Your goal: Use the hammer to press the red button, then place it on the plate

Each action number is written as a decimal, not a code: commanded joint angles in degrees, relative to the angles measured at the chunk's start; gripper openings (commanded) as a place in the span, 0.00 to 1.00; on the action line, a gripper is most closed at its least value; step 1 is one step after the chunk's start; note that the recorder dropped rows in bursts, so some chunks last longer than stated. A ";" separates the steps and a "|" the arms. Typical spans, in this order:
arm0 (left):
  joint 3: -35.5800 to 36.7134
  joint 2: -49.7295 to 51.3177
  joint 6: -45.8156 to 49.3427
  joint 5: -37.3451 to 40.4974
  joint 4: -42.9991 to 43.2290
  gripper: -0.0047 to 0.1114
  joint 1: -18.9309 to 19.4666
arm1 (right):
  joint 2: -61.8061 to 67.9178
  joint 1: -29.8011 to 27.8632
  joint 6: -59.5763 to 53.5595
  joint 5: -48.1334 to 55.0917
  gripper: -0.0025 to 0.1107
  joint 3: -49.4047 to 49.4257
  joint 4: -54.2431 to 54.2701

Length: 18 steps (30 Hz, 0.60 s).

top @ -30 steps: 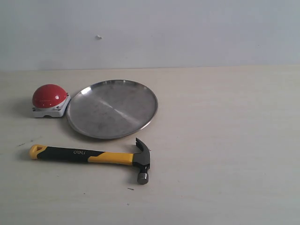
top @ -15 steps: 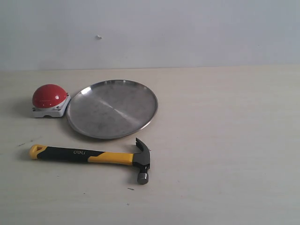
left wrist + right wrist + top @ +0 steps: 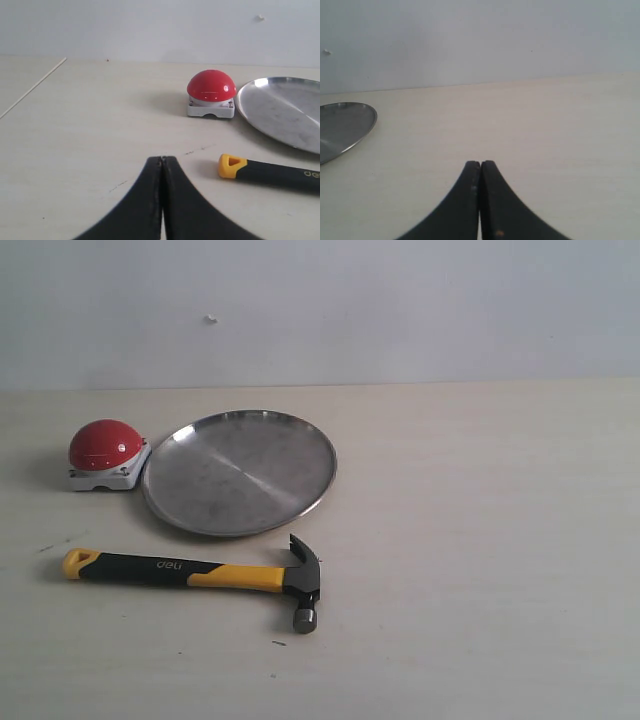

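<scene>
Three things lie on the surface (image 3: 480, 540) in the exterior view, with no arm in sight. They are the plate (image 3: 240, 472), the button (image 3: 105, 445) just beside its rim at 9 o'clock, and the hammer (image 3: 190, 575). The hammer lies flat at the plate's 6 o'clock, apart from it, with its head toward 3 o'clock and its loop toward 9. It is stiff and probably head-heavy, so it would likely droop if taken near the loop. The rubber handle looks grippy, and a hold on the yellow stretch near the head seems best.

Left wrist view: the left end effector (image 3: 161, 161) is pinched closed and empty, the handle's loop end near its tips and the button farther on.

Right wrist view: the right end effector (image 3: 480, 165) is likewise closed on nothing, with only the plate's rim showing, well apart.
</scene>
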 commanded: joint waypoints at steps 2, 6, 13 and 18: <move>0.01 -0.39 6.91 -2.82 5.44 0.04 0.09 | -0.34 -0.37 -0.45 -0.36 0.02 0.24 -0.06; 0.01 -0.39 3.13 -16.15 2.78 0.04 0.09 | -0.34 -0.37 -0.45 -0.36 0.02 0.24 -0.06; 0.01 -0.39 -19.39 -42.19 1.27 0.04 0.09 | -0.34 -0.37 -0.45 -0.36 0.02 0.24 -0.06; 0.01 -0.39 -26.24 -53.28 1.27 0.04 0.09 | -0.34 -0.37 -0.45 -0.36 0.02 0.24 -0.06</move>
